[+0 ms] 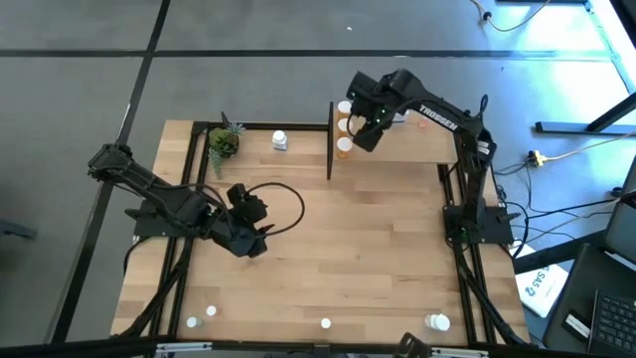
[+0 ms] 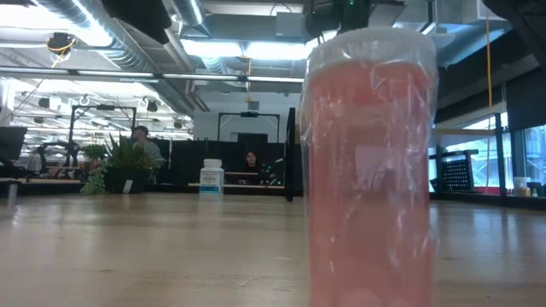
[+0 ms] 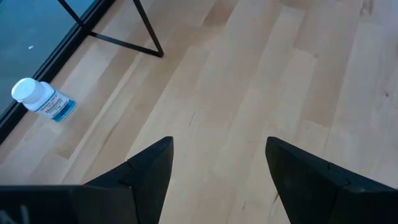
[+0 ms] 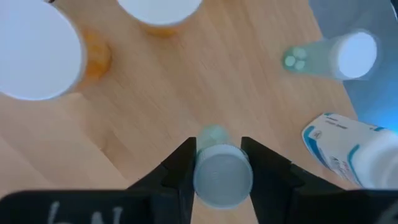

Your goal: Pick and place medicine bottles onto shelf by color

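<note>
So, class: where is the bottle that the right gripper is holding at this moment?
The green bottle sits between the right gripper's fingers over the shelf, beside three orange bottles at the shelf's left end in the high view.

light-wood table (image 1: 378, 259) on a black frame, carrying a potted plant (image 1: 223, 143) and a white bottle (image 1: 279, 140) near the far edge, plus small white-capped bottles (image 1: 210, 312) along the near edge. raised shelf (image 1: 422, 141) at the far right, holding orange bottles (image 1: 344, 147) at its left end.

Pinkish-red bottle (image 2: 369, 170) looms close on table (image 2: 145, 247); white bottle (image 2: 212, 178), plant (image 2: 119, 166) far behind
</note>
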Robot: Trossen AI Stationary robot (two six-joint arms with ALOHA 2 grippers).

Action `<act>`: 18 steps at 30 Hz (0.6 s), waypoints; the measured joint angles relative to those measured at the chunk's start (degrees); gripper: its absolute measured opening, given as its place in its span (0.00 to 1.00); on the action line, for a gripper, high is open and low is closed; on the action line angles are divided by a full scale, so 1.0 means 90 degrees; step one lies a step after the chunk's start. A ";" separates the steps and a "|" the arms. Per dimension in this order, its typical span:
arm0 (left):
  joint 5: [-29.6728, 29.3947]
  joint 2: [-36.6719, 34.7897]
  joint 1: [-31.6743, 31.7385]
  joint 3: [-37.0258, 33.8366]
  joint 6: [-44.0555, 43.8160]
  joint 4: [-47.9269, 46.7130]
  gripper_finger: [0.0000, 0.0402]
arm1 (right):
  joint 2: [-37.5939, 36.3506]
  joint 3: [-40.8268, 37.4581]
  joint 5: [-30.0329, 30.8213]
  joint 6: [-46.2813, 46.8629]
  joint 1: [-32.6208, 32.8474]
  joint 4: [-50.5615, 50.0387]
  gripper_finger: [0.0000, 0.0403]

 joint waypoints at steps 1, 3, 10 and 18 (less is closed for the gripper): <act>0.0002 0.0000 -0.0002 0.0000 0.0005 0.0003 0.62 | -0.0059 -0.0111 0.0003 0.0051 0.0039 0.0083 0.30; 0.0002 0.0000 -0.0002 0.0000 0.0006 0.0000 0.62 | -0.0200 -0.0327 0.0014 0.0084 0.0107 0.0200 0.30; 0.0002 0.0000 0.0000 0.0000 0.0063 0.0000 0.62 | -0.0860 -0.1089 0.0007 0.0091 0.0209 0.0959 0.30; 0.0015 0.0000 0.0000 0.0000 0.0134 0.0004 0.62 | -0.1083 -0.1645 -0.0324 0.0136 -0.0190 0.1995 0.30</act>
